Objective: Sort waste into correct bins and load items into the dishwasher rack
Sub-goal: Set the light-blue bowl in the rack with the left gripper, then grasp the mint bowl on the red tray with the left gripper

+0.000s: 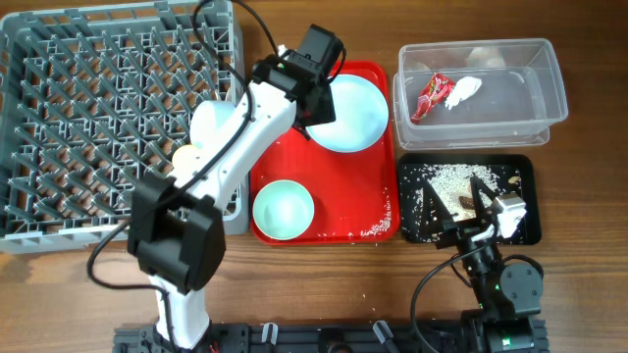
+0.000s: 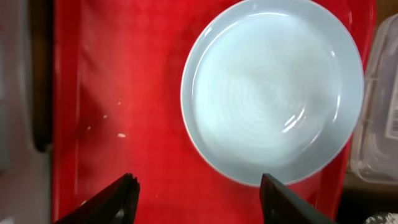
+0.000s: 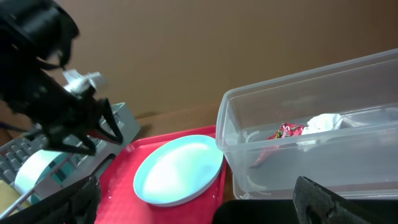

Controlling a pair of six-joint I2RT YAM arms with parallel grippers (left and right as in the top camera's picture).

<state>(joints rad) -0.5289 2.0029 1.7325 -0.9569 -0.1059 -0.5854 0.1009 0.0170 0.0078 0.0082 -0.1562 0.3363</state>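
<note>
- Overhead: the left gripper (image 1: 316,98) hangs over the rack-side rim of the light blue plate (image 1: 355,116) on the red tray (image 1: 329,201). Its fingers are hidden under the wrist housing. The arm covers part of the dishwasher rack (image 1: 88,118). The pale green bowl (image 1: 284,209) sits on the red tray, with loose rice (image 1: 378,230) at the tray's corner.
- The red wrapper (image 1: 432,96) and white napkin (image 1: 463,90) lie in the clear tub (image 1: 535,93). The right gripper (image 1: 459,208) is over the black tray (image 1: 525,176), where its dark fingers are hard to pick out.
- Left wrist: the left gripper (image 2: 199,199) has its fingers (image 2: 127,193) spread with nothing between them, above the red tray (image 2: 112,74) just beside the plate (image 2: 273,93). The tub (image 2: 382,112) is a cut-off blur.
- Right wrist: the right gripper (image 3: 199,211) has its fingers (image 3: 74,199) spread wide and cropped at the lower corners. The wrapper (image 3: 283,132) and napkin (image 3: 323,122) show dimly through the tub wall (image 3: 292,168).
</note>
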